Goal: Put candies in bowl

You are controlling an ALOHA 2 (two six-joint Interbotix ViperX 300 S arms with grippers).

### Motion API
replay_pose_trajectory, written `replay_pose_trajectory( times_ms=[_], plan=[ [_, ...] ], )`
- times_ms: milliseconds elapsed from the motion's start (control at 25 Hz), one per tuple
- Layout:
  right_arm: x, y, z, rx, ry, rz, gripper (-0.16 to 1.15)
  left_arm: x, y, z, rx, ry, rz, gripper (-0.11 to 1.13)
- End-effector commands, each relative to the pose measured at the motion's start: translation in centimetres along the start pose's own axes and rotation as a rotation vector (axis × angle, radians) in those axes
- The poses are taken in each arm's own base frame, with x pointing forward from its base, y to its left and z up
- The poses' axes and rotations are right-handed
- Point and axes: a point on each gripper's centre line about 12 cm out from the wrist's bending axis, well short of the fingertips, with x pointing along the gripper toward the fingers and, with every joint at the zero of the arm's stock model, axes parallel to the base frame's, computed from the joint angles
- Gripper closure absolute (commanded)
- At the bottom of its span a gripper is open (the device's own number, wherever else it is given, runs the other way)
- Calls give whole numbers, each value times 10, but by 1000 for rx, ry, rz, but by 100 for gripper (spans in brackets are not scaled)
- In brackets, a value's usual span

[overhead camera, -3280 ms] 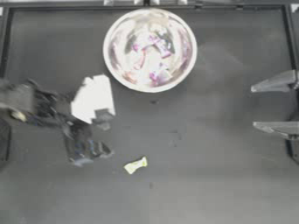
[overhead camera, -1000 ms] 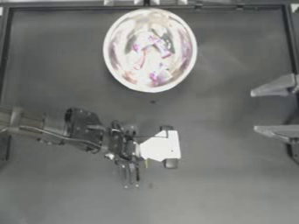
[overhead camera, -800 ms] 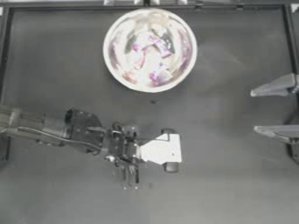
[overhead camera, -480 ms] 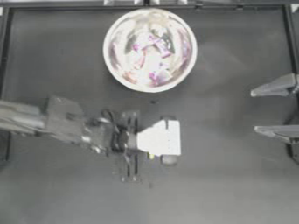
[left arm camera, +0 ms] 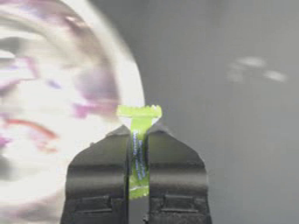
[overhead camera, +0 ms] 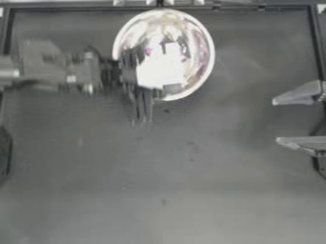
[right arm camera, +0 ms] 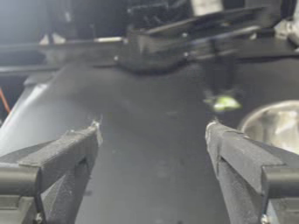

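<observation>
1. The left gripper (left arm camera: 137, 131) is clenching the yellow-green candy (left arm camera: 139, 114) between its fingers (left arm camera: 99, 170). The wrapper is running lengthwise along the finger gap, and its frilled end is sticking out past the tips.
2. In the top view the left arm is reaching in from 9 o'clock and blurring across the bowl (overhead camera: 191, 38). Its white wrist block is sitting over the bowl's middle, so I am judging the candy to be over or just at the bowl's 7 o'clock rim.
3. In the left wrist view the bowl's pale rim (left arm camera: 130, 74) is passing right at the fingertips, with purple and red wrappers smeared inside. The relation that matters is whether the candy is hanging inside that rim or just outside it, and that is too blurred to settle.
4. The right gripper (right arm camera: 153, 144) is waiting with fingers spread wide, parked at 3 o'clock on the worktop (overhead camera: 191, 190), well apart from the bowl. The left arm is plainly the nearer one.
</observation>
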Motion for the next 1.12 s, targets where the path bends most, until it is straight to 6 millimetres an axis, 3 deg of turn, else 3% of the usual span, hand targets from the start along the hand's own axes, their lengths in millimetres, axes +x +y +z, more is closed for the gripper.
replay_pose_trajectory(
  times_ms=[40, 200, 520, 680, 840, 880, 1120],
  plan=[
    [5, 1, 6, 3, -12, 2, -2, -16, 42, 13, -20, -102, 71, 74],
    [8, 1, 7, 3, -12, 2, -2, 3, 76, 11, -31, -92, 120, 74],
    [9, 0, 6, 9, -8, 1, -2, 56, 105, 14, -25, -14, 134, 68],
    [9, 1, 6, 9, -6, 2, -2, 60, 108, 12, -34, 6, 131, 49],
    [9, 0, 5, 6, -3, 1, -2, 63, 106, 9, -40, 15, 123, 2],
    [9, 1, 5, 8, -3, 2, -2, 63, 106, 9, -42, 14, 121, -5],
    [9, 1, 3, 8, 0, 2, -2, 50, 105, 16, -39, -13, 126, 2]
  ],
)
